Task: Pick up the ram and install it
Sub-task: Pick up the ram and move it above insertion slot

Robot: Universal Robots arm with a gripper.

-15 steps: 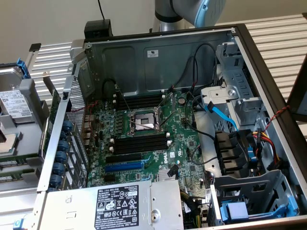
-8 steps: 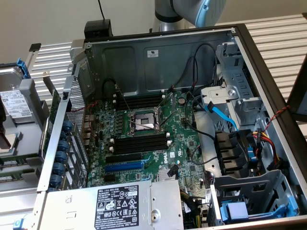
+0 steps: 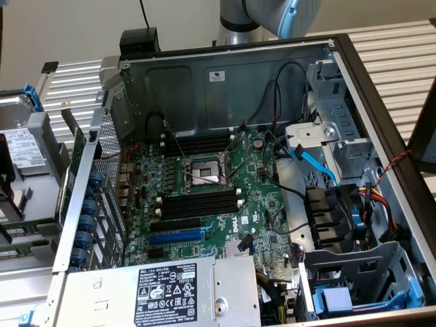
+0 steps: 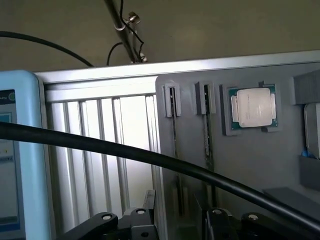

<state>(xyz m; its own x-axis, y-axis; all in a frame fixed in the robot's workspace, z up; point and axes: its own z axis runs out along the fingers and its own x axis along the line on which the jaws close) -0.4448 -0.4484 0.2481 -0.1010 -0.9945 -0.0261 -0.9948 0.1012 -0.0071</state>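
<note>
Closest to my wrist camera, the claw [image 4: 176, 227] is cut off at the frame edge. I see only its dark bolted knuckles, set wide apart with nothing between them. A thick black cable [image 4: 150, 157] sweeps across just beyond and hides a stretch of what lies behind it. Past the cable is a grey tray [image 4: 280, 160] with two narrow slots. In the slot most nearly in line with the claw stands the ram [image 4: 174, 145], edge-on to me, so it reads as a thin dark strip with a faint green tinge. Its chips and label are hidden, and I am only fairly sure it is the stick. Its long axis runs straight away from the claw toward the tray's far rim, parallel to a second strip [image 4: 206, 135] just beside it. A silver-capped processor [image 4: 253, 107] sits in the next pocket. In the exterior view the power supply [image 3: 170, 293] is nearest, then the motherboard [image 3: 259, 197] with its black slots [image 3: 197, 204]. Farthest is the arm [image 3: 272, 13], cropped at the top.
</note>
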